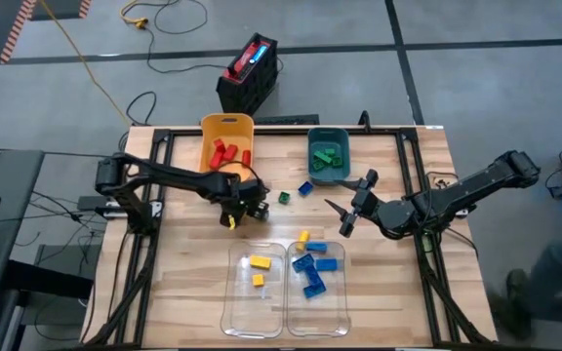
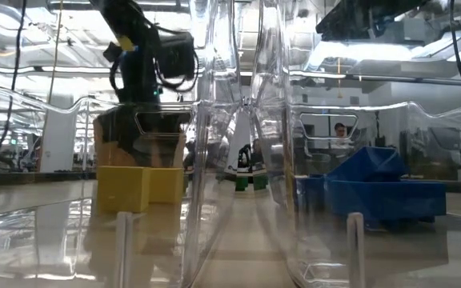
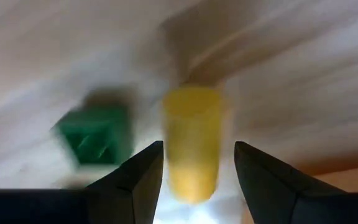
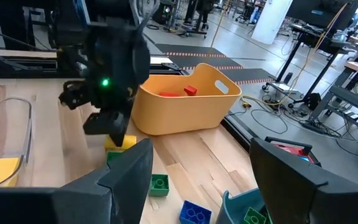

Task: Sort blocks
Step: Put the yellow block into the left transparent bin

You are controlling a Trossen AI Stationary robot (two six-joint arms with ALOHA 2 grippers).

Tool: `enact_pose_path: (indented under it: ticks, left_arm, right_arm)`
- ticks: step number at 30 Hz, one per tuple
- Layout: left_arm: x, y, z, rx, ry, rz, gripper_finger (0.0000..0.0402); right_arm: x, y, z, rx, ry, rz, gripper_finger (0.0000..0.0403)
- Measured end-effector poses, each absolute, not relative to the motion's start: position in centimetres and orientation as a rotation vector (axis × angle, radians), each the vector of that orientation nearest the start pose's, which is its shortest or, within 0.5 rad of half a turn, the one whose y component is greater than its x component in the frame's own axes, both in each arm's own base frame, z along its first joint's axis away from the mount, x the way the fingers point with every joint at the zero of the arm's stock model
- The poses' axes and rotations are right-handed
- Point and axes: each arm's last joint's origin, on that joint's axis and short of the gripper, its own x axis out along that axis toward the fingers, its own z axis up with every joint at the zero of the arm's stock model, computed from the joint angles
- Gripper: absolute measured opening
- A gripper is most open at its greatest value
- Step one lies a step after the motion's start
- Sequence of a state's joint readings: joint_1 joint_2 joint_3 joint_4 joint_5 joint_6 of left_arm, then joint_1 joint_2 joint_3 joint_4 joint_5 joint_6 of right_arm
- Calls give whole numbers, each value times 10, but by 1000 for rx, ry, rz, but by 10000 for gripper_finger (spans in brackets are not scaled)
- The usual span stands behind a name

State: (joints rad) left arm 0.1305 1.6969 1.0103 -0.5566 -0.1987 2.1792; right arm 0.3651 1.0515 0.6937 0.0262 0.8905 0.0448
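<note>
1. Your left end effector is open and empty, above a yellow block on the desk; a loose pinch could drop it
2. A green block lies just beside; swinging low may knock it
3. Right end effector waits, fingers apart, empty

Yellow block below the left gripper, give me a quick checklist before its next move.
1. Yellow block between the left gripper's fingers: not yet; it lies on the table below them.
2. Grip firm: not yet; the left gripper is still open.
3. Drop target: ok; the left clear bin already holds yellow blocks.
4. Path to that bin: ok; bare table lies between.
5. Right gripper out of the way: ok; it hangs open on the other side, holding nothing.
6. Loose green block nearby: ok; it lies apart from the left gripper.
</note>
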Motion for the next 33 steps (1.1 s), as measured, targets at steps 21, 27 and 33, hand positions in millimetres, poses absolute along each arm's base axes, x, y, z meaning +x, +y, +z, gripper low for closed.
enact_pose_path:
  ticks: [21, 27, 33]
  left_arm:
    - [316, 19, 146, 1844, 1066, -1168, 125]
    - [316, 13, 148, 1813, 1092, -1122, 130]
    - [312, 9, 166, 1779, 1094, -1093, 135]
  right_arm:
    - [214, 56, 274, -157, 274, -534, 282]
    - [214, 56, 274, -156, 274, -534, 282]
    - [214, 56, 274, -153, 272, -535, 282]
